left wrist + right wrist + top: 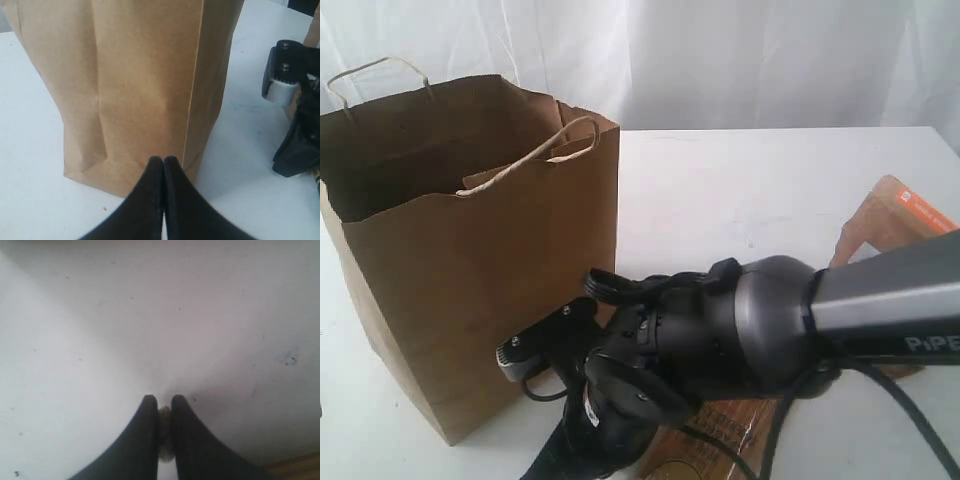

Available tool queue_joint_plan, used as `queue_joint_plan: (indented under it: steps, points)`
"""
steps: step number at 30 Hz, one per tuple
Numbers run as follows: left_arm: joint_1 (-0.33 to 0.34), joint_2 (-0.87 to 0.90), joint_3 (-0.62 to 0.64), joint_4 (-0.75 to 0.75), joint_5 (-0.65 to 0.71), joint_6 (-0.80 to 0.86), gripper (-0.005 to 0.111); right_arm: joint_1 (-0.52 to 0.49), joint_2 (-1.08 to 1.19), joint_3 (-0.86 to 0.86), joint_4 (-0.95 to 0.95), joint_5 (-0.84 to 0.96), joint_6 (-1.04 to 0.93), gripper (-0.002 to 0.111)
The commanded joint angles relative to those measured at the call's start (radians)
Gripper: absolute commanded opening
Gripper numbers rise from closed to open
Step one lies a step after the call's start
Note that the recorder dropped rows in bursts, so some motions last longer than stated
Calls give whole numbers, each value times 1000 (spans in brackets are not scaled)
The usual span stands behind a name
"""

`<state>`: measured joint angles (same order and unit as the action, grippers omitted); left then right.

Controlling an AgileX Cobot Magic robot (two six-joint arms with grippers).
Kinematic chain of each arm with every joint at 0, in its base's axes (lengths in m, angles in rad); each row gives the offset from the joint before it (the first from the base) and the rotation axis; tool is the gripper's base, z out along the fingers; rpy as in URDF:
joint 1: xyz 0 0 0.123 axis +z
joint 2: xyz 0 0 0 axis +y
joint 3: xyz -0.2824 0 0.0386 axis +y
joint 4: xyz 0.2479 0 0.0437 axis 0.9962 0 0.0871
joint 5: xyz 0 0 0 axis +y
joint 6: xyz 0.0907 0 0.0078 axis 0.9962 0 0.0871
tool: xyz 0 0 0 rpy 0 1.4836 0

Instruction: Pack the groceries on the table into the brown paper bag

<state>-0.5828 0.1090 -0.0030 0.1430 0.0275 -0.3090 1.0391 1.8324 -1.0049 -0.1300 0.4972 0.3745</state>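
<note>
Glossy black-and-grey right arm (770, 320), looping black cables (910, 412), white "PiPE" lettering (932, 343), tapered black fingers (135, 440).

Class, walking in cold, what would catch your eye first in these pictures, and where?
The tall brown paper bag standing open on the left of the white table, then the bulky dark right arm filling the exterior view's foreground. Close up, the right end effector pinches a small pale lump over the table.

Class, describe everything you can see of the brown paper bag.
The brown paper bag is tall, rectangular kraft paper, creased, with two twisted paper loop handles. It stands upright and open-topped on the white table, on the left of the exterior view. Its contents cannot be seen. The left gripper, shut, points at its base corner.
</note>
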Motion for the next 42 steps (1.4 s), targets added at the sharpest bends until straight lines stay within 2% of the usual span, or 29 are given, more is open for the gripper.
queue_joint_plan:
  steps: [1,22,29,38,42]
  points:
    - [2,-5,3,-1,-4,-5,0,27,-82,5,1,5,-28,0]
    - [2,-5,3,-1,-4,-5,0,38,-276,1,-20,6,-38,0]
    - [2,-5,3,-1,-4,-5,0,80,-300,-8,-32,5,-45,0]
    - [2,-5,3,-1,-4,-5,0,131,-306,-84,-47,5,-126,0]
    - [2,-5,3,-1,-4,-5,0,162,-306,-151,-47,5,-220,0]
